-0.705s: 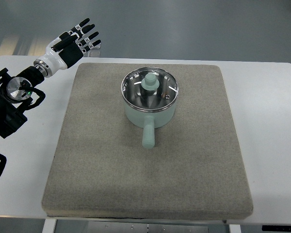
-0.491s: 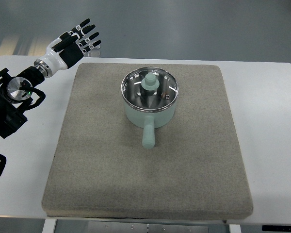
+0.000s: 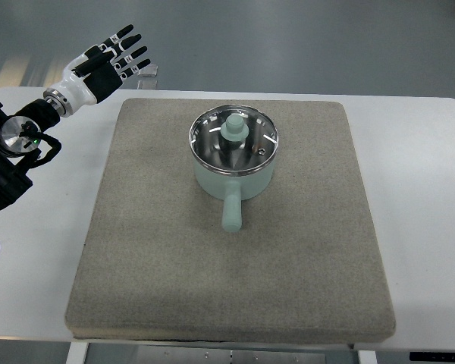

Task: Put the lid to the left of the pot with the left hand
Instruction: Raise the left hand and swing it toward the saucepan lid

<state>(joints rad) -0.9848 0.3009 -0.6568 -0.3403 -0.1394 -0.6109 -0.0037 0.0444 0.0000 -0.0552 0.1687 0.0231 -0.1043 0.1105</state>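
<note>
A pale green pot stands on the grey mat, its handle pointing toward me. A glass lid with a steel rim and a pale green knob sits on the pot. My left hand is black and white, fingers spread and empty, over the table's far left edge, well left of and beyond the pot. My right hand is out of view.
The mat lies on a white table. My left arm's black body and cables hang over the table's left side. Bare mat lies left of the pot.
My left hand and arm have drawn slightly back and to the left. The pot and lid have not moved.
</note>
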